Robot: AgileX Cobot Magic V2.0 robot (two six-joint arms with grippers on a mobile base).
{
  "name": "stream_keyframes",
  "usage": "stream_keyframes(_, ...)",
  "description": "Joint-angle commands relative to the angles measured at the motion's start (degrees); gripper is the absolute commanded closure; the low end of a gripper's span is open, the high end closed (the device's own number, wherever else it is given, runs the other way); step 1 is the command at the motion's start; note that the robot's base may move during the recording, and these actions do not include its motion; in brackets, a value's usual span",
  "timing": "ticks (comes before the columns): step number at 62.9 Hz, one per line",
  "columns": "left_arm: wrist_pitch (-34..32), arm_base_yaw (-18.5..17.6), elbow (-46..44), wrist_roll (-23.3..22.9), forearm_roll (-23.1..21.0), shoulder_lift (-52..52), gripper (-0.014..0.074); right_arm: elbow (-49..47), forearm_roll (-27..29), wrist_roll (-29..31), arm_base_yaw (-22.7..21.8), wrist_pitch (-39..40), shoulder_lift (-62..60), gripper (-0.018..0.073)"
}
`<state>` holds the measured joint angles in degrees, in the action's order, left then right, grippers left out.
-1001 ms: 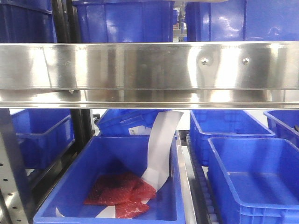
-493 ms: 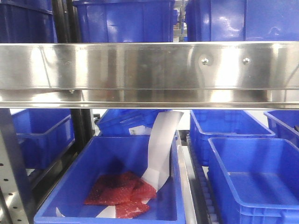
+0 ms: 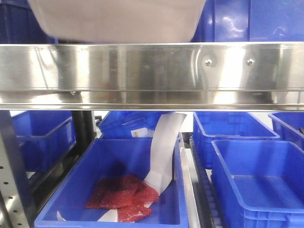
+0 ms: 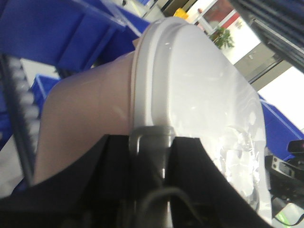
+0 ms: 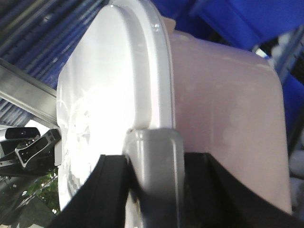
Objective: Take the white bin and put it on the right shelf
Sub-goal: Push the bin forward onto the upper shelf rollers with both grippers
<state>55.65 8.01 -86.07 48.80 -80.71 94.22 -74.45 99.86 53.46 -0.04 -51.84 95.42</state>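
white bin upper left of front frame, its base just above shelf rail | we pinch its lid rim at both ends: left fingers, right fingers clamped | bin's long axis runs along rail
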Motion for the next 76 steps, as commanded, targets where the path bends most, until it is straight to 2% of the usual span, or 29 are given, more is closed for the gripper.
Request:
stream_keyframes(1, 9.28, -2.81, -1.99, 2.35, -1.21, -1.59, 0.072, -2.59, 6.3, 0.9, 2.37, -11.32, -2.59, 0.0357)
stream_keyframes(5, 8.27, -2.81, -1.99, 2.35, -0.56, -1.31, 0.0702, -2.59, 6.3, 0.92, 2.37, -11.41, -2.11, 0.0324)
stream_keyframes(10, 7.21, -2.81, -1.99, 2.35, -0.17, -1.07, 0.0637, -2.59, 6.23, 0.97, 2.37, -11.45, -1.66, 0.0204)
stream_keyframes(14, 6.95, -2.81, -1.99, 2.74, -0.04, -0.82, 0.0547, -2.59, 6.23, 0.97, 2.37, -11.45, -1.28, 0.0092)
stream_keyframes(17, 6.45, -2.81, -1.99, 2.74, 0.09, -0.82, 0.0456, -2.59, 6.14, 0.97, 2.37, -11.31, -1.06, -0.0012)
stream_keyframes(20, 6.07, -2.81, -1.99, 2.74, 0.5, -0.82, 0.0354, -2.59, 5.6, 0.97, 2.37, -10.77, -1.06, -0.0076)
stream_keyframes(25, 5.15, -2.81, -1.99, 2.74, 1.43, -0.82, 0.0202, -2.59, 5.19, 0.97, 2.37, -9.94, -1.06, -0.0074)
stream_keyframes(32, 4.45, -2.65, -1.99, 2.74, 2.43, -0.82, 0.0081, -2.59, 4.73, 1.21, 2.04, -8.79, -1.06, -0.0074)
stream_keyframes(53, 5.71, -0.59, -2.59, 2.74, 2.43, -0.82, 0.0064, -2.59, 3.35, 2.58, 1.3, -5.41, -1.36, -0.0074)
stream_keyframes(59, 6.08, 0.16, -3.59, 2.74, 2.43, -1.21, 0.0064, -3.63, -0.64, 2.58, -0.14, -4.81, -1.36, -0.0074)
stream_keyframes(68, 5.81, 0.29, -6.4, 2.74, 3.97, -1.9, 0.0064, -7.31, -9.6, 2.46, -2.47, -4.42, -1.42, -0.0074)
stream_keyframes(76, 5.81, 0.29, -9.83, 0.57, 10.03, -2.44, 0.0064, -11.36, -16.2, 1.36, -3.77, -3.9, -1.96, -0.0074)
